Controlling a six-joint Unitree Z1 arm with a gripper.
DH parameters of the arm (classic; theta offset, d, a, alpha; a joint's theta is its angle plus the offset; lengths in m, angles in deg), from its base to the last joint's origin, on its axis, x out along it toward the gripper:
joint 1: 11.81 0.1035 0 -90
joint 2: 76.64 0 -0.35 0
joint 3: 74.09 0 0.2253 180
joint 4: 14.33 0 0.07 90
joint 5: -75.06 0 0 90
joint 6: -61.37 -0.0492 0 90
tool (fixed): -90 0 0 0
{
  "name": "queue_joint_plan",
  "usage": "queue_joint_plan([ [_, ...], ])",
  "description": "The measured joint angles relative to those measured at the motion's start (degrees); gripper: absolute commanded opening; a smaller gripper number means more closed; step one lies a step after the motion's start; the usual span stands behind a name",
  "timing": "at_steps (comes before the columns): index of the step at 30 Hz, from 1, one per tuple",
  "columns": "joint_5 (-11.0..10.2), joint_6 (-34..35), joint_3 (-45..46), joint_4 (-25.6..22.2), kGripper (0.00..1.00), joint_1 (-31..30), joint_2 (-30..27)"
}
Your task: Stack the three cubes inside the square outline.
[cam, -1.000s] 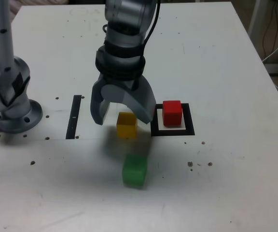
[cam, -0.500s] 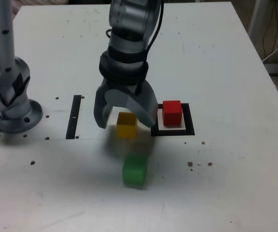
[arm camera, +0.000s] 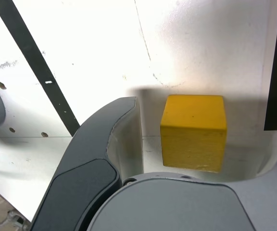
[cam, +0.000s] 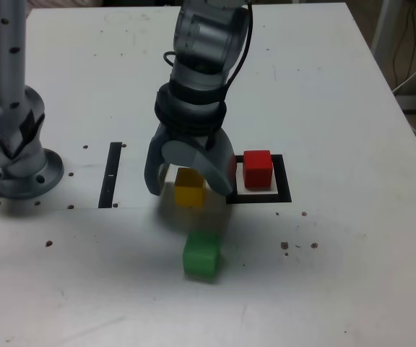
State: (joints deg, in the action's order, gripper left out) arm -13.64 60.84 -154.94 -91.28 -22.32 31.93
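gripper open, jaws straddling the yellow cube.

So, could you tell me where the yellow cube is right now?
In the exterior view the yellow cube sits on the table between the open gripper fingers, just left of the square outline holding the red cube.

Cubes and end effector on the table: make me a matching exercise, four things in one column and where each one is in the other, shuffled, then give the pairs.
Things:
1. red cube
2. yellow cube
3. green cube
4. end effector

Places or states:
A. alone on the bare table, nearest the exterior camera
B. open, straddling a cube
C. inside the square outline
D. between the two fingers, on the table beside the outline

Pairs: 1-C, 2-D, 3-A, 4-B
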Motion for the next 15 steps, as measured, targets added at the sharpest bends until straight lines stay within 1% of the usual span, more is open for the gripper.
queue_joint_plan([
  [6, -0.03, 0.00, 0.00, -0.15, 0.86, 0.00, 1.16],
  [10, -0.03, 0.00, 0.14, -0.07, 0.82, 0.35, 1.47],
  [12, -0.03, 0.00, 0.32, -0.07, 0.77, 0.54, 1.68],
  [15, 0.06, 0.00, 0.34, -0.26, 0.67, 0.61, 2.01],
])
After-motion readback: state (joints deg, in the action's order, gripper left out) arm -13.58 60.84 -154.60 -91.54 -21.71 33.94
